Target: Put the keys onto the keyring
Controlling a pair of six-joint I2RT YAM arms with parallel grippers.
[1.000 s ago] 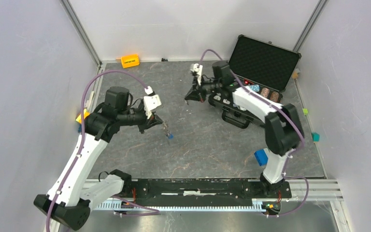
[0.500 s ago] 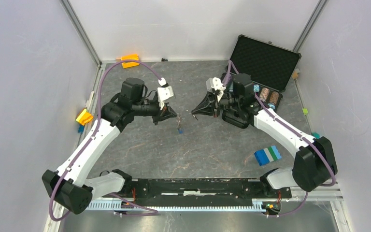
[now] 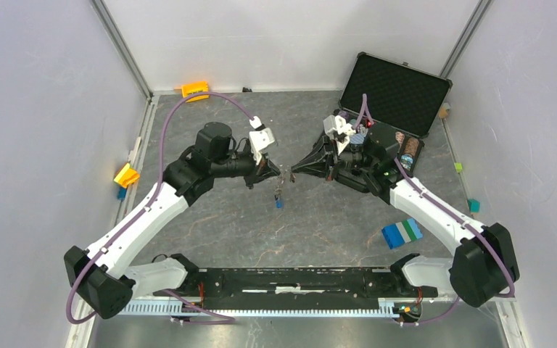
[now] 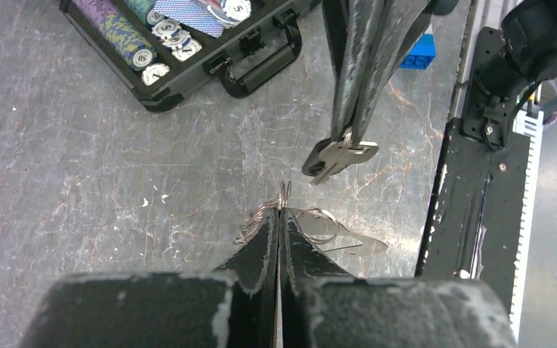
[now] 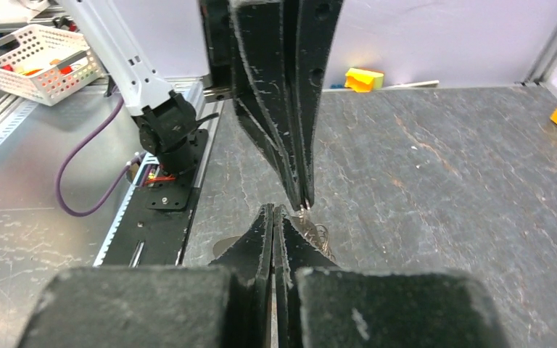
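My left gripper [image 3: 275,172] is shut on a thin wire keyring [image 3: 284,175], held above the table. In the left wrist view the ring [image 4: 283,196] sticks out of the closed tips [image 4: 281,212], with more wire loops [image 4: 321,225] and a flat grey piece [image 4: 359,243] hanging from it. A blue-headed key [image 3: 278,203] dangles below. My right gripper [image 3: 294,170] faces it tip to tip, shut on a small grey metal key [image 4: 341,155] just beside the ring. In the right wrist view the tips [image 5: 278,212] are closed, with the wire loops [image 5: 319,233] beyond.
An open black case [image 3: 397,90] with poker chips stands at the back right, behind my right arm. An orange block [image 3: 195,90] lies at the back wall, a yellow piece [image 3: 125,175] at the left edge, a blue-green-white block [image 3: 402,233] at the front right.
The left arm has swung in toward the middle. The left gripper brought the ring and blue key to the right; the right gripper came up and toward the front until the tips almost meet.
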